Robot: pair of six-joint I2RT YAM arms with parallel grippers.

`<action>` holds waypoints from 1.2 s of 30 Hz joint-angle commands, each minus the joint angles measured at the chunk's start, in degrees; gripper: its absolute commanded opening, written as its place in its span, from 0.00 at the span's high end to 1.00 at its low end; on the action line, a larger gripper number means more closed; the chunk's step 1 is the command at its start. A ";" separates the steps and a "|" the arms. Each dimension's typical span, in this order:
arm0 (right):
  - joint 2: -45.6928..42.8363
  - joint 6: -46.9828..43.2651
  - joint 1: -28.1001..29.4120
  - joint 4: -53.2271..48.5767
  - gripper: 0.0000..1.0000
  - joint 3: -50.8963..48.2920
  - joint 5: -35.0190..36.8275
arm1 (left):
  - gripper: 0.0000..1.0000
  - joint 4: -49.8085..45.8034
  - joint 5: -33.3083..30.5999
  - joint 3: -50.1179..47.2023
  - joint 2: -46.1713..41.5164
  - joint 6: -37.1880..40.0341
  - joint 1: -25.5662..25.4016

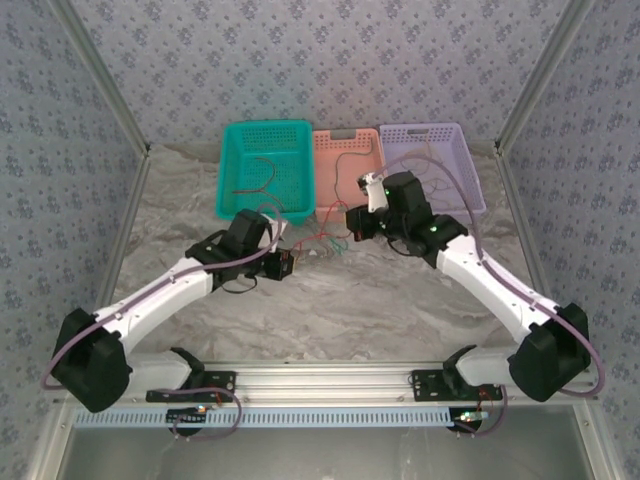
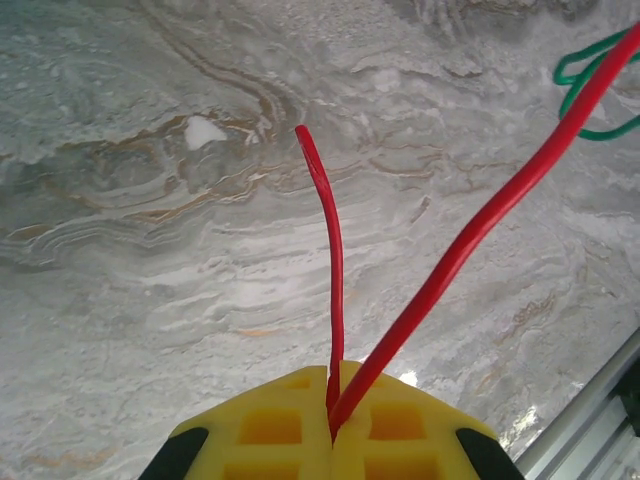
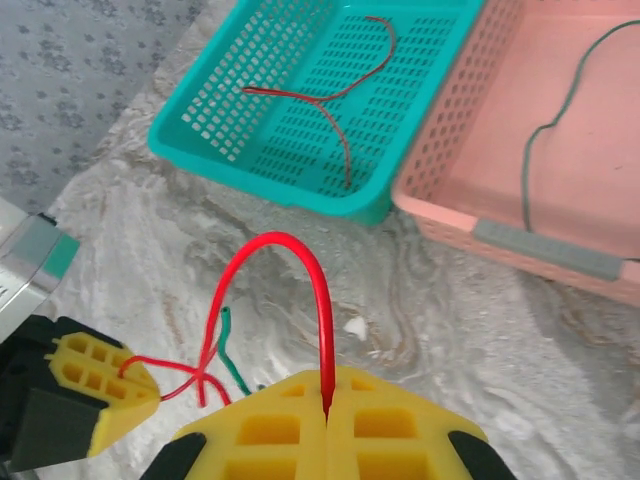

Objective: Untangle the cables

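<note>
A red cable arches up from my right gripper, which is shut on it, and runs down left to my left gripper. In the left wrist view my left gripper is shut on the same red cable. A short free end stands up from the jaws and the long strand leads off to the upper right. A green cable lies on the table under the red one, also seen as a green loop. From above, both grippers face each other over the small tangle.
A teal basket holds a thin red-brown cable. A pink basket beside it holds a dark green cable. A purple basket stands at the right. An aluminium rail runs along the near table edge.
</note>
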 commanded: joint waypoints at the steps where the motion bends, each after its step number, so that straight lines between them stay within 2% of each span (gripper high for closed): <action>1: -1.55 -1.00 -3.25 -0.54 1.00 1.74 1.03 | 1.00 -3.99 1.86 0.57 1.30 0.31 -1.48; 9: -6.16 22.46 -7.93 22.38 1.00 -8.47 2.96 | 1.00 -3.10 4.76 4.79 8.79 1.27 -9.27; 18: -7.92 35.99 -9.78 30.20 1.00 -10.19 9.04 | 1.00 -1.72 7.73 7.18 14.17 2.10 -13.48; 22: -8.01 43.17 -10.81 38.33 1.00 -13.96 10.52 | 1.00 -1.94 6.98 9.13 16.78 2.71 -15.47; 27: -7.54 47.26 -11.43 44.81 1.00 -16.54 12.41 | 1.00 -2.34 5.80 10.53 18.74 2.81 -16.71; 35: -9.33 42.07 -9.84 40.54 1.00 -16.79 11.22 | 1.00 -1.43 -2.29 9.45 16.38 0.74 -16.52; 36: -10.00 40.94 -9.16 39.80 1.00 -17.40 11.29 | 0.94 -1.24 -3.37 9.17 15.52 0.01 -16.26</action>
